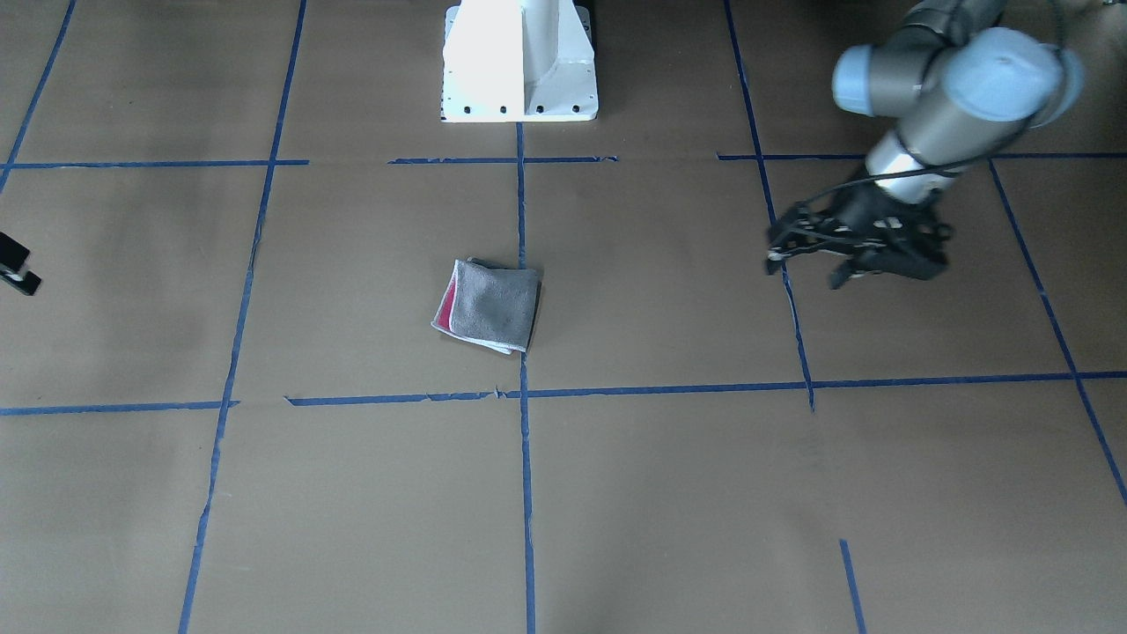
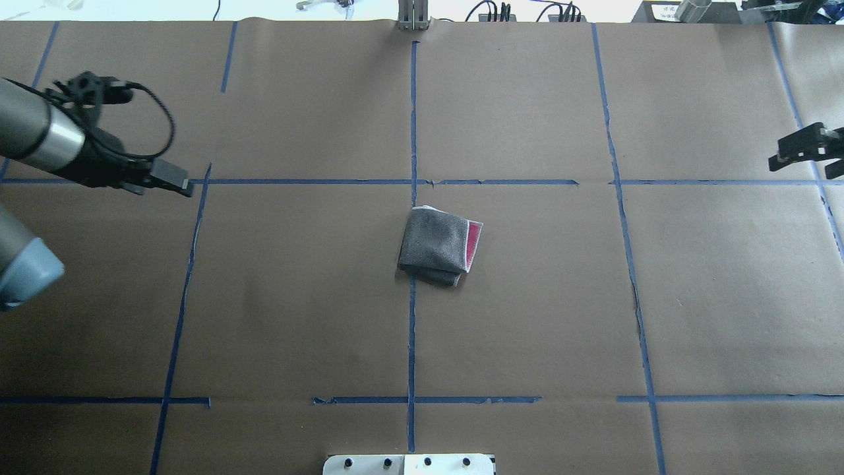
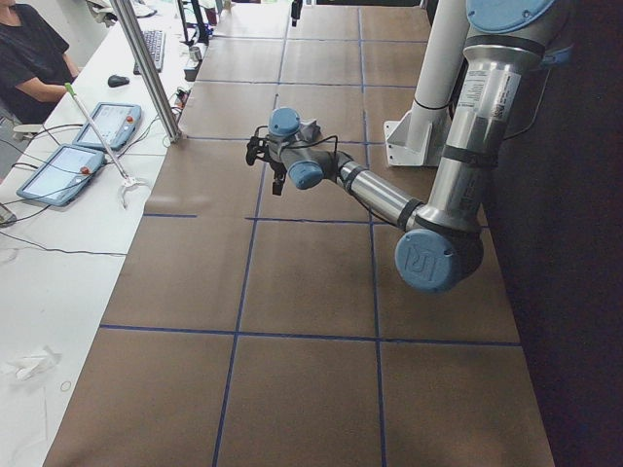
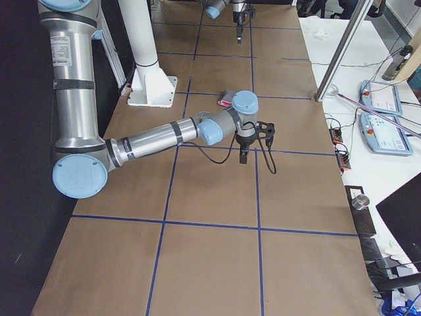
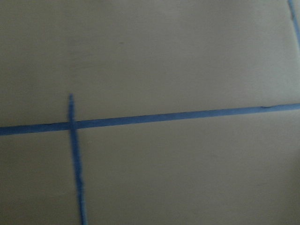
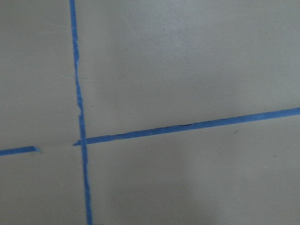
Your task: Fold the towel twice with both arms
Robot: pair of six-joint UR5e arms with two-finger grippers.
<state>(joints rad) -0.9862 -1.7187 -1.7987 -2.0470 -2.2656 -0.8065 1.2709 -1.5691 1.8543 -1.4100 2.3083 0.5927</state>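
Observation:
The towel [image 1: 487, 305] lies folded into a small square at the table's middle, grey face up, with a pink strip and whitish hem showing along one edge. It also shows in the overhead view [image 2: 438, 245], and a pink corner [image 4: 227, 99] peeks out behind the near arm in the right side view. My left gripper [image 1: 804, 273] hovers far to the towel's side, open and empty; it also shows in the overhead view [image 2: 173, 179]. My right gripper [image 2: 806, 158] is at the opposite table edge, open and empty. Both wrist views show only paper and tape.
Brown paper with blue tape lines [image 2: 412, 316] covers the table. The white pedestal base [image 1: 519, 62] stands at the robot's side. Tablets [image 3: 73, 146] and a metal post [image 3: 146, 68] sit beyond the far table edge, with an operator seated there.

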